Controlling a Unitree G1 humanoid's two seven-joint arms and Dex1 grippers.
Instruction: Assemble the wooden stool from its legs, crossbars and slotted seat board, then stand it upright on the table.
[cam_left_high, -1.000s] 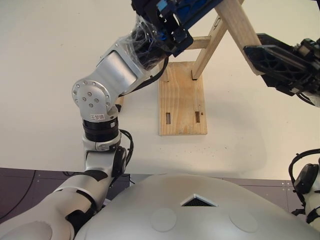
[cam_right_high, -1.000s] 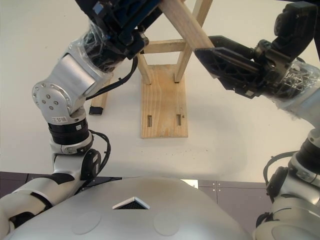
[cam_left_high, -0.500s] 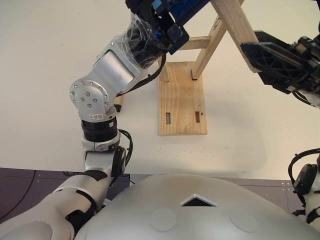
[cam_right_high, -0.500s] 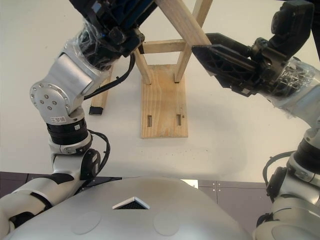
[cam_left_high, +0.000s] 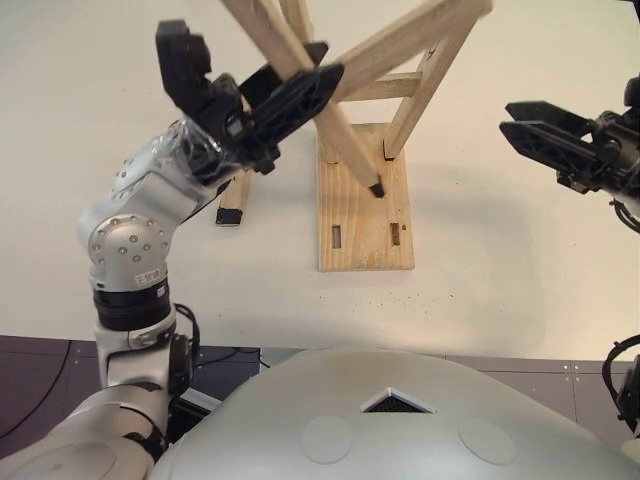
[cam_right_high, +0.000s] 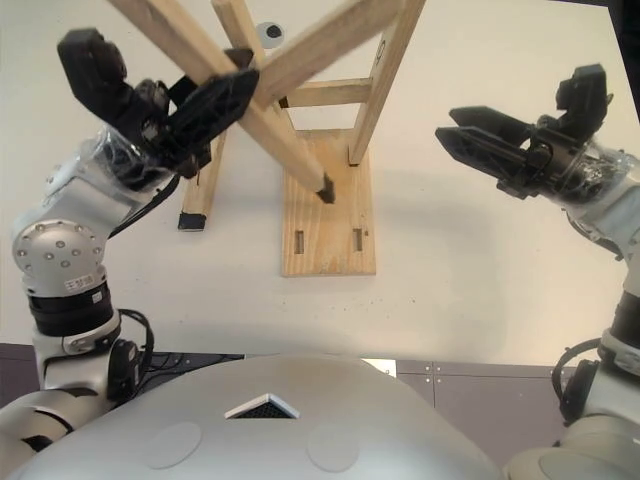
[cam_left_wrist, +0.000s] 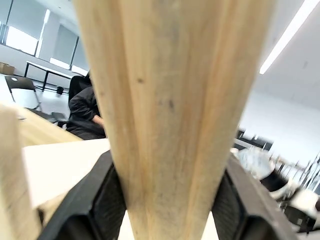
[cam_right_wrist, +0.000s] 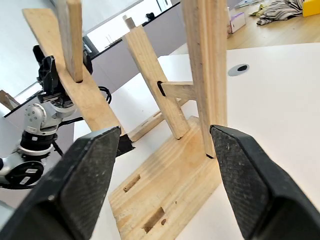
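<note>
At table (cam_left_high: 500, 260) centre the slotted seat board (cam_left_high: 365, 225) lies flat, with 2 legs (cam_left_high: 418, 92) and a crossbar (cam_left_high: 385, 87) standing in its 12 o'clock slots. My left gripper (cam_left_high: 300, 95), at 10 o'clock, is clamped on a tilted leg (cam_left_high: 342, 145) whose black foot is over the board. My right gripper (cam_left_high: 520, 122), at 3 o'clock, hangs with jaws apart, well clear of the wood. 1 loose leg (cam_left_high: 233, 200) lies at 9 o'clock.

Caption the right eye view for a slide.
Left hand clamps a tilted leg frame over the slotted seat board; right hand hovers open, apart.
</note>
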